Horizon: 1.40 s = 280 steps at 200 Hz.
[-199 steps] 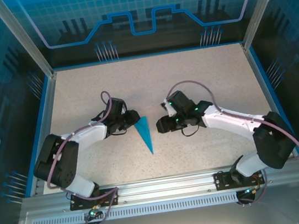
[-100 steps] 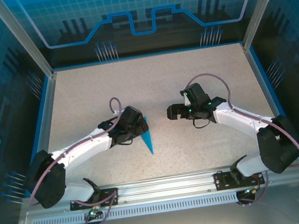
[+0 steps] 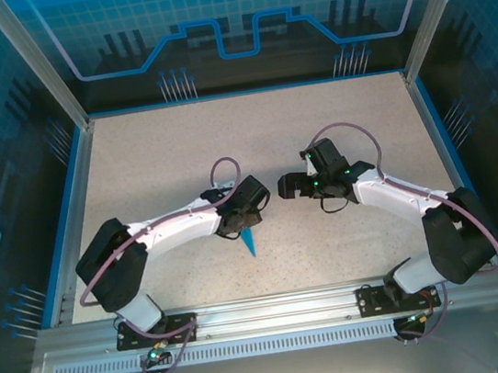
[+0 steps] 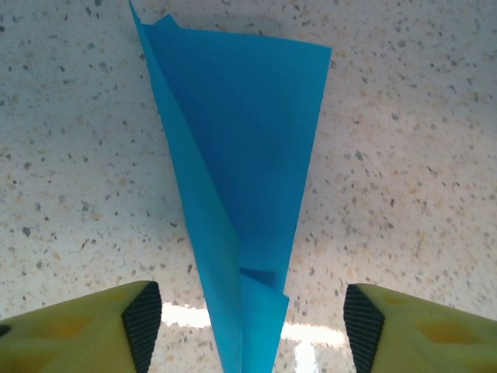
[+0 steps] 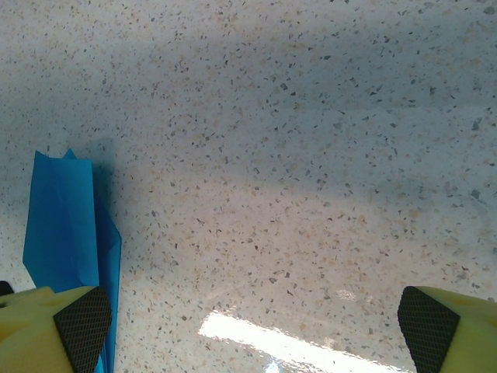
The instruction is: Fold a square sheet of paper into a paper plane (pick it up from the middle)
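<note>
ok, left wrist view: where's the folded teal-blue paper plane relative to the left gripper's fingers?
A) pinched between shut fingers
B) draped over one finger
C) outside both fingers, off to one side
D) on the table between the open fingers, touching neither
D: the folded teal-blue paper plane lies on the speckled table inside the open left gripper, with bare table showing on both sides of it.

Speckled beige desk [image 3: 250, 131] beneath left hand [image 3: 254, 210] and right hand [image 3: 284, 186]. Bright glare streak [image 5: 295, 342] on desk between right hand's fingers. Blue rim [image 3: 236, 95] far beyond both hands. Blue circuit-pattern wall [image 3: 235, 21] past rim. Grey metal rail [image 3: 266, 309] behind hands.
</note>
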Each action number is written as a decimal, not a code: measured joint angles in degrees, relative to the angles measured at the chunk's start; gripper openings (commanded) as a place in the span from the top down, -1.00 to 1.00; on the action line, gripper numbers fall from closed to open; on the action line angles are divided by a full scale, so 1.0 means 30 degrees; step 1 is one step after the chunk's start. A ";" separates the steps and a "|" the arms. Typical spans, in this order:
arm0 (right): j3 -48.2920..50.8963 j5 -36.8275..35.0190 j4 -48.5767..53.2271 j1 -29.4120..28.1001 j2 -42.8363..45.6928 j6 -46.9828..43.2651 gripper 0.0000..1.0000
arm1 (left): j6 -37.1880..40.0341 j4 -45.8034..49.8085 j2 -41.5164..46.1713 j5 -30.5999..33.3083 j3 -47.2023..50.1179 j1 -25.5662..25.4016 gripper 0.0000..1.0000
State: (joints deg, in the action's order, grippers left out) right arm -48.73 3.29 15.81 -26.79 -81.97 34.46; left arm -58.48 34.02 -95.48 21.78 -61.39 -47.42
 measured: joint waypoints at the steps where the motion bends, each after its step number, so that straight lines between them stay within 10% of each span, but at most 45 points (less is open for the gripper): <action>1: 0.0000 0.0000 0.0000 0.0000 0.0000 0.0000 -0.99 | -0.0036 0.0000 -0.0022 0.0000 -0.0007 0.0000 -0.16; 99: 0.0000 0.0058 0.0073 0.0073 -0.0240 0.0007 -0.99 | -0.0240 0.0736 -0.1596 0.0743 -0.0736 0.0466 0.96; 225: 0.0386 -0.0138 0.0138 0.1107 0.3060 0.1464 -0.92 | 0.2455 -0.9027 0.3264 -0.4459 0.2492 0.1129 0.99; 280: 0.0386 0.0561 0.0211 0.1195 0.3286 0.1246 -0.37 | 0.1362 -1.4812 0.0947 -0.7453 0.5158 0.2528 1.00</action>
State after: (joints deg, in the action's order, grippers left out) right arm -47.57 4.97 16.45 -23.20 -72.12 38.20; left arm -54.39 -10.41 -92.64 -0.58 -45.91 -39.83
